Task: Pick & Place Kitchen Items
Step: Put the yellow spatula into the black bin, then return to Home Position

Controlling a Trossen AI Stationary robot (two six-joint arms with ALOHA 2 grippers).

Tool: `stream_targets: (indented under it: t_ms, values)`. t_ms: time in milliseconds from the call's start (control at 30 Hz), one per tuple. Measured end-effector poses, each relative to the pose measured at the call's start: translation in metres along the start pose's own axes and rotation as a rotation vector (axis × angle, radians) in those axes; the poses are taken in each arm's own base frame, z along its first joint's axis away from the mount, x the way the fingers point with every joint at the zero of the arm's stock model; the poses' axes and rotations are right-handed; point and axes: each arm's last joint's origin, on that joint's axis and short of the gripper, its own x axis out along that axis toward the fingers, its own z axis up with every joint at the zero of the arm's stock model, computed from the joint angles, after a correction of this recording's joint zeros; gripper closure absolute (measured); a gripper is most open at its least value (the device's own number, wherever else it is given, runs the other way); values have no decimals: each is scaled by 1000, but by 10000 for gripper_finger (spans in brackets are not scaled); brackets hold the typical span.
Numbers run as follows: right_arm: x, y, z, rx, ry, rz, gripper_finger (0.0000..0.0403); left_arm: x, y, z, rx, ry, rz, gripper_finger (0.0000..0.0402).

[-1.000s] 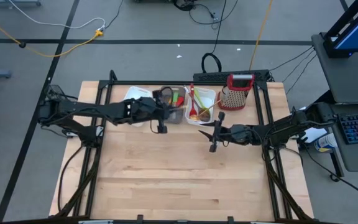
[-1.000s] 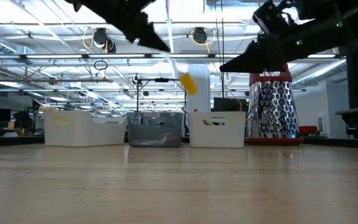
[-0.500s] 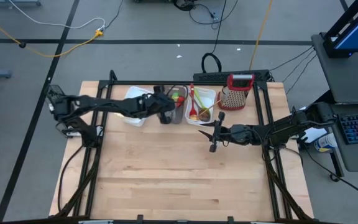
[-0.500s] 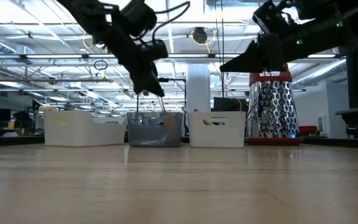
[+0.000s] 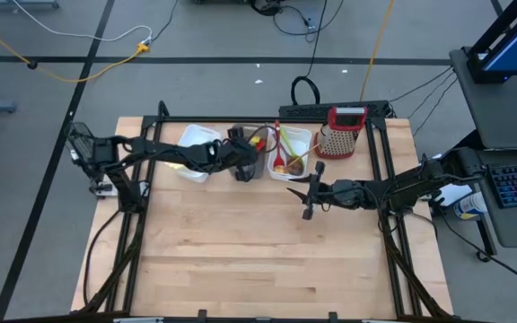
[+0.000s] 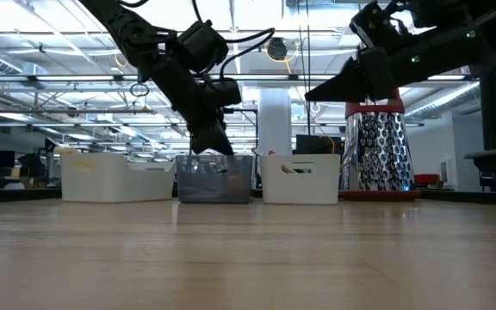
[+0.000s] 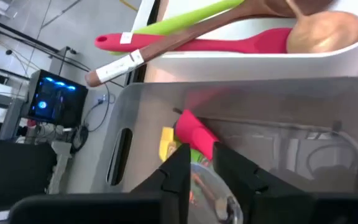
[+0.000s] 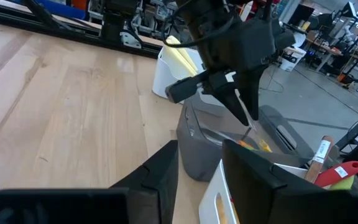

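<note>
Most of the job is looking done: the wooden table (image 5: 240, 242) is showing no loose tools, and the kitchen items are sitting in the tubs at the back. A red spoon (image 7: 197, 43), a green spoon (image 7: 185, 17) and a wooden spoon (image 7: 316, 28) are lying in the white tub (image 5: 293, 151). A red-headed spatula (image 7: 194, 132) and a yellow-headed spatula (image 7: 166, 143) are lying in the grey tub (image 6: 214, 178).

The left gripper (image 6: 211, 142) is pointing down into the grey tub. Its fingers are standing a little apart, and I cannot tell if they are pinching anything. The right gripper (image 5: 310, 196) is hanging over the table in front of the white tub, spread a bit and holding nothing
</note>
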Motion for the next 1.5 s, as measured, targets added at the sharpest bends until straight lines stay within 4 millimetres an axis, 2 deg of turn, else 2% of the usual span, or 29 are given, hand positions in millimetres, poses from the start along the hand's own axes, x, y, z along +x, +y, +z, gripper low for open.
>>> stream_targets:
  t_ms: [267, 433, 600, 800, 1033, 1233, 1367, 1500]
  values:
    - [0, 0, 0, -3, 2, 1, 289, -5, -9, 5, 17, 10, 32, 271]
    - [0, 0, 0, -3, 3, 1, 289, -16, -17, 13, 7, -46, -40, 248]
    - [0, 0, 0, -4, 4, 1, 287, -41, -17, 23, 9, -108, -74, 243]
    - [0, 0, 0, -3, 2, -1, 286, -77, -5, 32, -22, -181, -74, 243]
    - [0, 1, 0, -1, -14, 51, 285, -118, 9, 33, -63, -315, -293, 243]
    - [-2, -1, 5, 10, -41, 44, 258, -151, 19, 20, -17, -342, -459, 243]
    - [-13, -8, 16, 41, -76, 52, 241, -168, 24, 8, -23, -340, -580, 243]
    - [-29, -15, 24, 42, -77, 101, 234, -185, 24, -7, 9, -480, -630, 243]
